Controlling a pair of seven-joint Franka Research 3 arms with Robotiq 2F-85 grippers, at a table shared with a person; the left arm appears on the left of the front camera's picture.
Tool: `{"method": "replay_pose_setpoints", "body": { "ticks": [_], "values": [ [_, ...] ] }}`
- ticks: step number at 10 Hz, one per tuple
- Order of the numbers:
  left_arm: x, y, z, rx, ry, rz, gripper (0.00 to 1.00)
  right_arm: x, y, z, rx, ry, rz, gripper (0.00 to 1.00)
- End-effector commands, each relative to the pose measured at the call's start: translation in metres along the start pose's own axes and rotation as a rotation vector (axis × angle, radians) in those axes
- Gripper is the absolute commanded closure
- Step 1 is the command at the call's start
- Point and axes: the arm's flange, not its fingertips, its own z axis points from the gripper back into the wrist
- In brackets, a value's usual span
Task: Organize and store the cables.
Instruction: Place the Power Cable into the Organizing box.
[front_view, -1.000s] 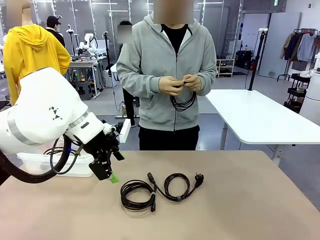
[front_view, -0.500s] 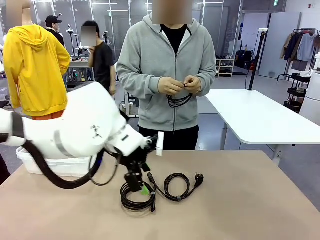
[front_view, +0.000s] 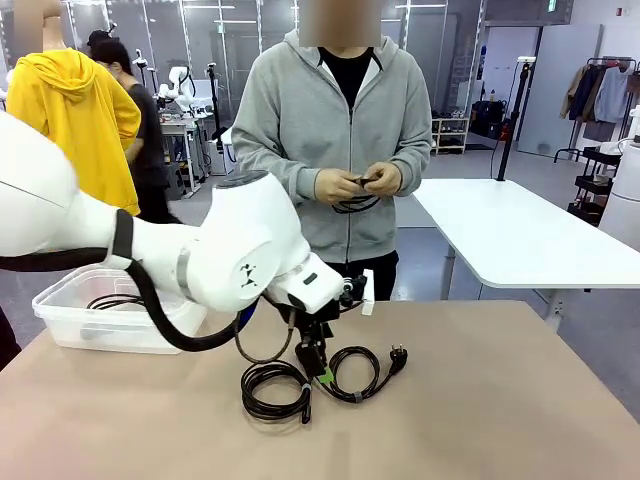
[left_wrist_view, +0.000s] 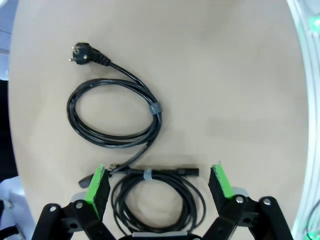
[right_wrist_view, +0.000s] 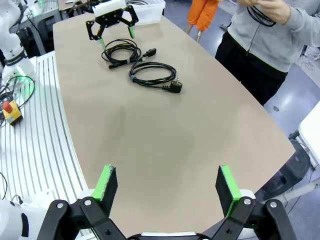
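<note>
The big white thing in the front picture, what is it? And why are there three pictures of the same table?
It is a robot arm. Its claw, the left gripper, is open over one coiled cable. A second cable, with a plug, lies beside it on the table. One picture looks across the table; the other two come from cameras on the arms' wrists. The right gripper is open too, holding nothing. The person's hands hold a third cable. A clear bin stands at the side.
</note>
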Motion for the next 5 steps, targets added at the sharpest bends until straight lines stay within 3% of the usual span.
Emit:
{"method": "replay_pose_setpoints", "body": {
  "ticks": [1, 3, 5],
  "values": [
    [0.019, 0.01, -0.019, -0.018, 0.035, 0.027, 0.0, 0.002, 0.002, 0.0, -0.007, -0.008, -0.005, 0.0],
    [0.043, 0.017, -0.036, -0.021, 0.115, 0.067, 0.0, 0.002, 0.002, 0.0, -0.007, -0.008, -0.005, 0.0],
    [0.056, 0.018, -0.058, -0.032, 0.119, 0.107, 0.0, 0.002, 0.002, 0.0, -0.007, -0.008, -0.005, 0.0]
  ]
}}
